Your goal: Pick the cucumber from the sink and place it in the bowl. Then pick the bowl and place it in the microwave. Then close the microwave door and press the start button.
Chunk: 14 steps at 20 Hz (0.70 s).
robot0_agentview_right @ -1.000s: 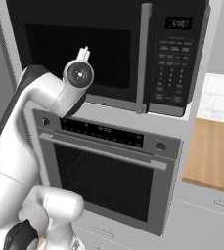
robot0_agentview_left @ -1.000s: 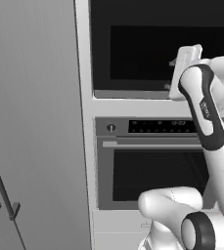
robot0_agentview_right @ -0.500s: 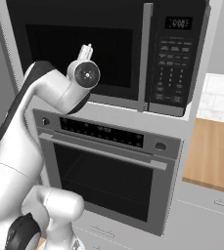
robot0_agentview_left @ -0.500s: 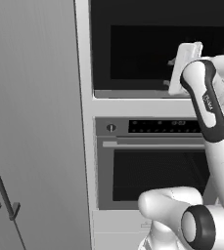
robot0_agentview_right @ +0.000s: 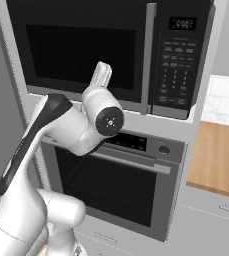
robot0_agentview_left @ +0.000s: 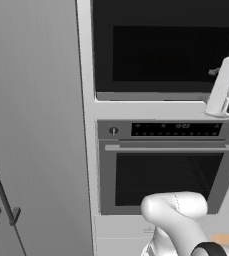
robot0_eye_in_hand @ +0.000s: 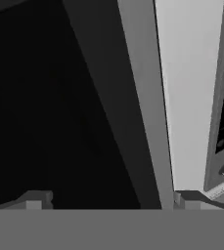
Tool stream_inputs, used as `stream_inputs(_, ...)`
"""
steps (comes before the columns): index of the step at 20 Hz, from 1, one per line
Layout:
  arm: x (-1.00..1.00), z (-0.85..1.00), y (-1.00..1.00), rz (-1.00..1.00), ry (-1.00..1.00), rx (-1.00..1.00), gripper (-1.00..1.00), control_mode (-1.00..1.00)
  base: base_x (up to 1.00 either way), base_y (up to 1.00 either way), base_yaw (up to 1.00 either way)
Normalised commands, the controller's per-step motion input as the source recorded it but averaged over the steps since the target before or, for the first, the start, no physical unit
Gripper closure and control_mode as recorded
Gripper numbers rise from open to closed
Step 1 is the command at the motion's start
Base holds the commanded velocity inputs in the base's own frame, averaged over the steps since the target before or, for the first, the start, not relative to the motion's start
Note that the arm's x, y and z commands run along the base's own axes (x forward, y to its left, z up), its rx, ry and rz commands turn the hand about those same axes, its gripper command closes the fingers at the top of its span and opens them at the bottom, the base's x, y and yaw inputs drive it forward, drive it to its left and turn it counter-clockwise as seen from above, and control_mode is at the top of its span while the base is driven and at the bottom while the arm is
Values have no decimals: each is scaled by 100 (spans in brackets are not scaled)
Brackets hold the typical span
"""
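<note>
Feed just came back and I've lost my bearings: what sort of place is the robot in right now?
A kitchen, at a tall built-in appliance column. The microwave with its button panel sits above a wall oven with a bar handle, and a wooden countertop under white tile lies to the right. The gripper is up at the microwave door.

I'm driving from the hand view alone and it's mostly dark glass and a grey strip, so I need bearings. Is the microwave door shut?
Observer: Yes. In the right base view the microwave door sits flush in the microwave.
Operator: Where is the button panel from the hand?
Observer: The button panel lies further right than the gripper, beyond the door's vertical handle.
Operator: Is the hand touching anything?
Observer: I cannot tell contact; the gripper stands in front of the door's lower part, above the oven.
Operator: Are the fingers open?
Observer: The fingertips stand wide apart with nothing between them.
</note>
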Motion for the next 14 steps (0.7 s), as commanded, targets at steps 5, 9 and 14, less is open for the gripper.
stream_inputs(5,-98,-1,-88,0,-2,2,-100,-100,0,0,0)
stream_inputs(9,-53,-23,-67,0,0,0,-100,-100,0,0,0)
stream_inputs(14,-9,-32,-42,-3,0,0,-100,-100,0,0,0)
